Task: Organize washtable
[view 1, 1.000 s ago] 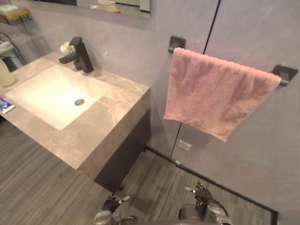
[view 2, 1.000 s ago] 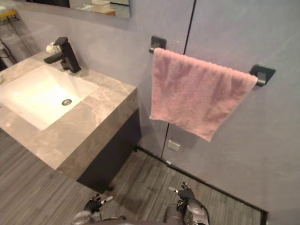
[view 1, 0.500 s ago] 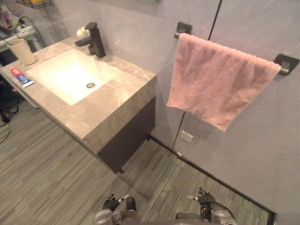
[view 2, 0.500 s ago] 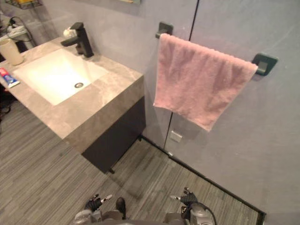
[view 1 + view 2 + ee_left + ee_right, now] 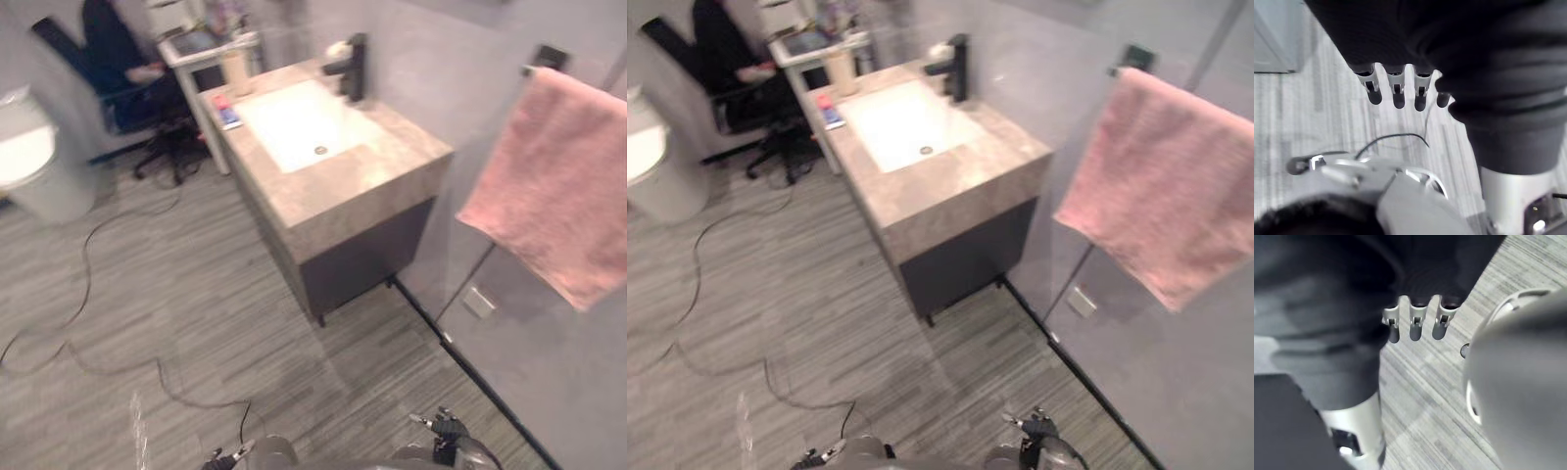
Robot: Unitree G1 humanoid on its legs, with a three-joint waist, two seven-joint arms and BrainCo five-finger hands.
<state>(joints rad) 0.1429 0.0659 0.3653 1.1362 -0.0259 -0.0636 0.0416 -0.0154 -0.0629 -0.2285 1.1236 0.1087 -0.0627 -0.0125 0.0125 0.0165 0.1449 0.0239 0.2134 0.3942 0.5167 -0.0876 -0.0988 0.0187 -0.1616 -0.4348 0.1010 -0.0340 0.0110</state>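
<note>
Stone counter [image 5: 364, 184] with white sink [image 5: 299, 125] set against the wall; tube [image 5: 225, 110] and cup [image 5: 235, 70] at the end away from the pink towel [image 5: 563, 206], dark faucet [image 5: 351, 67] at the back of the sink. All well apart from the fingers. Left hand [image 5: 1396, 93] and right hand [image 5: 1414, 325] low over the striped floor [image 5: 196, 294], fingers straight and loose, holding nothing.
</note>
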